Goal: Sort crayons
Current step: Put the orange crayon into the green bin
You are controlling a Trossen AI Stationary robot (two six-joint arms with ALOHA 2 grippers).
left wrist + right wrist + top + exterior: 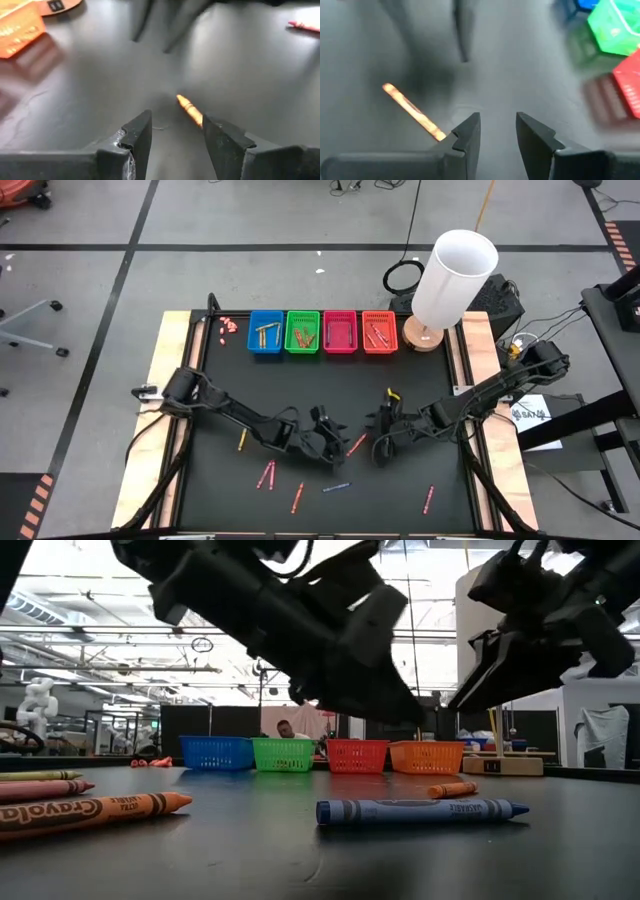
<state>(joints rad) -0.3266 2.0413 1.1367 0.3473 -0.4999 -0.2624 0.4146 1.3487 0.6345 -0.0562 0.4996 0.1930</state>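
Note:
An orange crayon (pixel 356 444) lies flat on the black table, between my two grippers. My left gripper (pixel 333 442) stands open just left of it. In the left wrist view the crayon (pixel 190 110) lies ahead of the gripper (pixel 175 122), its near end hidden behind one finger. My right gripper (pixel 383 445) stands open just right of it. In the right wrist view the crayon (pixel 412 111) lies off to one side of the gripper (pixel 497 120). More crayons lie flat nearer the front: yellow (pixel 241 440), red (pixel 268 474), blue (pixel 336 486), red (pixel 428 498).
Blue (pixel 266 332), green (pixel 302 332), pink (pixel 340 332) and orange (pixel 380 332) baskets line the far edge, each with crayons inside. A white cylinder on a wooden base (pixel 452 280) stands at the far right. Pinkish bits (pixel 228 326) lie at the far left. A yellow crayon (pixel 392 393) lies by my left arm.

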